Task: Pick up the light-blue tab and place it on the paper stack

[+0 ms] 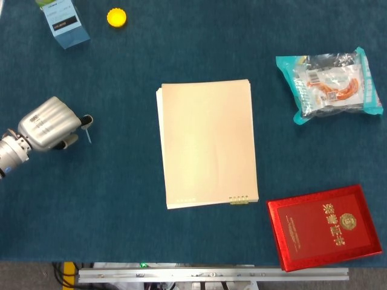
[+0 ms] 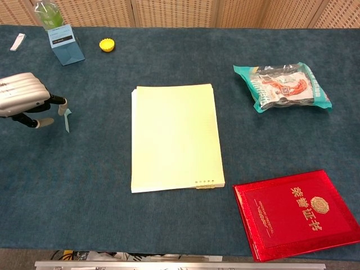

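Head view: red booklet (image 1: 326, 226) bears gold characters.

red book (image 2: 298, 212): gold Chinese characters and round emblem on cover, too small to read | blue box (image 1: 65, 23): dark label, print illegible | snack bag (image 1: 329, 84): barcode sticker, text unreadable

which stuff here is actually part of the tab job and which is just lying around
Part of the job:
- light-blue tab, on the cloth
- paper stack, mid-table
- left hand, fingers at the tab's top end

Just lying about:
- red booklet
- snack packet
- yellow cap
- blue carton
- green bottle
- white slip
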Action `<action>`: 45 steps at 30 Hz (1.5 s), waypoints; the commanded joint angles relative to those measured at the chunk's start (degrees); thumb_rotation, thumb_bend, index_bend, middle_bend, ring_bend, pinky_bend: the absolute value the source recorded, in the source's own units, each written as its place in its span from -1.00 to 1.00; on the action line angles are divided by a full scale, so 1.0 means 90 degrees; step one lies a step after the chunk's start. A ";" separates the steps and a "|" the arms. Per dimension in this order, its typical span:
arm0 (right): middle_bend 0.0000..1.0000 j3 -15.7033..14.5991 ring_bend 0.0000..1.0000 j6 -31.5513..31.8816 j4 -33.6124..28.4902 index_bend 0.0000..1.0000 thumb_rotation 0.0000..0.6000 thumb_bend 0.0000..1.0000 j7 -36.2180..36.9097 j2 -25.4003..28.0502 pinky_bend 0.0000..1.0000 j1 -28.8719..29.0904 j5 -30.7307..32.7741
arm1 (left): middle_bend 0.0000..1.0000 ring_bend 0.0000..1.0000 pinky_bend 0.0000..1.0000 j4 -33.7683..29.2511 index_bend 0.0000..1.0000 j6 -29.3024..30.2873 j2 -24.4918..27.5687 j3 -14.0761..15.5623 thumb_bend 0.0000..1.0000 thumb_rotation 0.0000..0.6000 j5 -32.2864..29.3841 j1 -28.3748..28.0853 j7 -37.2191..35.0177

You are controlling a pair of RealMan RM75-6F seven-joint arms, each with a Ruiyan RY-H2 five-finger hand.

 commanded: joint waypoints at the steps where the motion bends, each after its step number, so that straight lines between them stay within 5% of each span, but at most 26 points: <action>1: -0.24 0.0074 -0.34 0.0037 -0.0158 -0.67 1.00 -0.75 -0.0093 0.0077 -0.07 0.0050 -0.0023 | 0.88 0.84 0.56 0.0311 -0.11 0.0135 -0.0234 0.0135 -0.29 1.00 -0.0003 0.0022 -0.0176; 45: -0.24 0.0141 -0.34 0.0178 -0.0659 -0.67 1.00 -0.75 -0.0469 0.0338 -0.07 0.0024 0.0088 | 0.89 0.86 0.56 0.1858 -0.09 0.0309 -0.1166 0.0636 -0.29 1.00 -0.0363 0.0032 -0.0922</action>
